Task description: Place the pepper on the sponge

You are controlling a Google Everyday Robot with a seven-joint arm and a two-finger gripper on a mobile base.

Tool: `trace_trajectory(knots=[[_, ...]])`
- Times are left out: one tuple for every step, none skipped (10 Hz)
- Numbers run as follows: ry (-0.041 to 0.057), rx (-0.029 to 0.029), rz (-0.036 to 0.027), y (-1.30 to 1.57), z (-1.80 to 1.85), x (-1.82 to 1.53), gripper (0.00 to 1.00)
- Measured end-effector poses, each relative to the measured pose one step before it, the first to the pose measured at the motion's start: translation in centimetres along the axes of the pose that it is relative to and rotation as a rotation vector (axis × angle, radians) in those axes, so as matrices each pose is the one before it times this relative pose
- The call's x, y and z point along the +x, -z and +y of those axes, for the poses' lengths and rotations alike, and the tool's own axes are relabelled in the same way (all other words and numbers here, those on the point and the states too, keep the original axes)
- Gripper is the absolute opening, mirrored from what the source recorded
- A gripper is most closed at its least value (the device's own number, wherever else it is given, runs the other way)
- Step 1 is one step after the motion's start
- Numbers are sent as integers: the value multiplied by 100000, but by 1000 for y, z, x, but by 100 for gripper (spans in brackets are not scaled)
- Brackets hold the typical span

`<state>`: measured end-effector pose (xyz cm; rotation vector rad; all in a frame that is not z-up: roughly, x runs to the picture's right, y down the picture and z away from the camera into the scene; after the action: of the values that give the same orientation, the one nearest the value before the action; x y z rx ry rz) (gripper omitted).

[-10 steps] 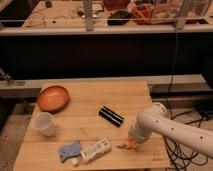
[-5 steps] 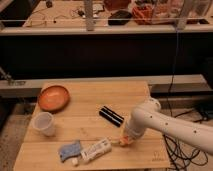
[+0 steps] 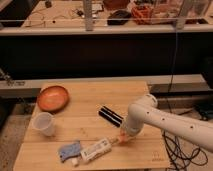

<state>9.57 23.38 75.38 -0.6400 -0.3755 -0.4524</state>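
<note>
— Where is the pepper [image 3: 120, 140] now?

— At the tip of the jaws, low over the front right part of the bench [image 3: 150, 156]. The jaws are closed, and as far as I can see they pinch it. Only a small orange bit shows under them.

— And the sponge [image 3: 69, 150]?

— It lies flat at the front left, well apart from the pepper. A white packet [image 3: 96, 148] lies between them, just beside the sponge.

— Why does the arm [image 3: 165, 120] reach down so steeply?

— I think because the pepper is thin and tapered, so a grip from above suits it. Whether it touches the wood or hangs just over it, I cannot tell.

— How will the sponge take it?

— It looks soft, blue-grey, with uneven edges, so it should give a little. A tapered, smooth thing may roll off such a small pad.

— And the rest?

— The bench is pale smooth wood. A round orange bowl [image 3: 52, 97], a pale cup [image 3: 44, 123] and a black bar [image 3: 110, 116] sit further back, away from the straight way to the sponge.
</note>
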Motion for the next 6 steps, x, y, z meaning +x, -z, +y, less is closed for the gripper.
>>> trace_trajectory(knots=[[1010, -98, 427, 345, -586, -567, 1], [613, 27, 276, 179, -297, -218, 1], [555, -71, 270, 209, -233, -158, 1], [1351, -38, -58, 241, -561, -469, 1], [1697, -57, -259, 68, -652, -679, 1], [2899, -117, -506, 80, -1195, -1255, 1]])
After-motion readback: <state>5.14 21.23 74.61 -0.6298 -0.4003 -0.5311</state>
